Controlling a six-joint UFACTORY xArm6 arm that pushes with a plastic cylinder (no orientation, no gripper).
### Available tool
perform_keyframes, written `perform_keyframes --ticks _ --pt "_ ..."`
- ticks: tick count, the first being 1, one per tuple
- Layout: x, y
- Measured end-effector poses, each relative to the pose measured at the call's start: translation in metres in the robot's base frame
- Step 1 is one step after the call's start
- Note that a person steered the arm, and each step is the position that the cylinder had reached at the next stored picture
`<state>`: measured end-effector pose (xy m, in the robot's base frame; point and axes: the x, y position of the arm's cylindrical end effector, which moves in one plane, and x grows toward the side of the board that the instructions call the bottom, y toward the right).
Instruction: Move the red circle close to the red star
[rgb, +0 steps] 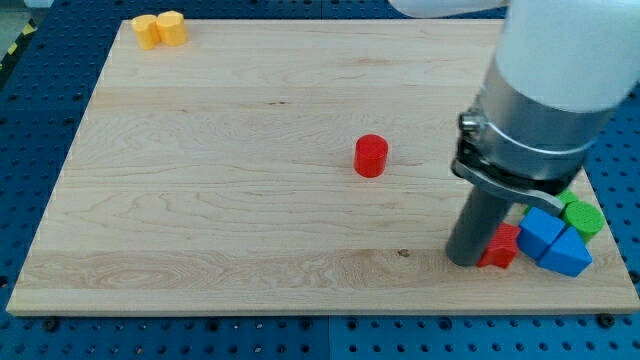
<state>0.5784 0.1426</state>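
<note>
The red circle (370, 156), a short red cylinder, stands alone near the middle of the wooden board (220, 190). The red star (501, 246) sits near the view's bottom right, partly hidden behind the rod. My tip (464, 259) rests on the board just left of the red star, touching or almost touching it. The tip is well to the lower right of the red circle.
Two blue blocks (553, 241) and two green blocks (580, 216) crowd right of the red star, near the board's right edge. Two yellow blocks (160, 29) sit at the top left corner. The arm's large grey body (545, 100) covers the upper right.
</note>
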Motion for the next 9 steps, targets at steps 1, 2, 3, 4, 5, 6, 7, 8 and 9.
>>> perform_keyframes --ticks 1,2,3,4,5,6,7,8,9 --pt "0.011 0.016" --pt "0.013 0.021" --pt "0.001 -0.003" --pt "-0.043 -0.072" --pt "-0.093 -0.135" --pt "-0.13 -0.16" --pt "-0.135 -0.124" --pt "-0.135 -0.091" --pt "-0.129 -0.076"
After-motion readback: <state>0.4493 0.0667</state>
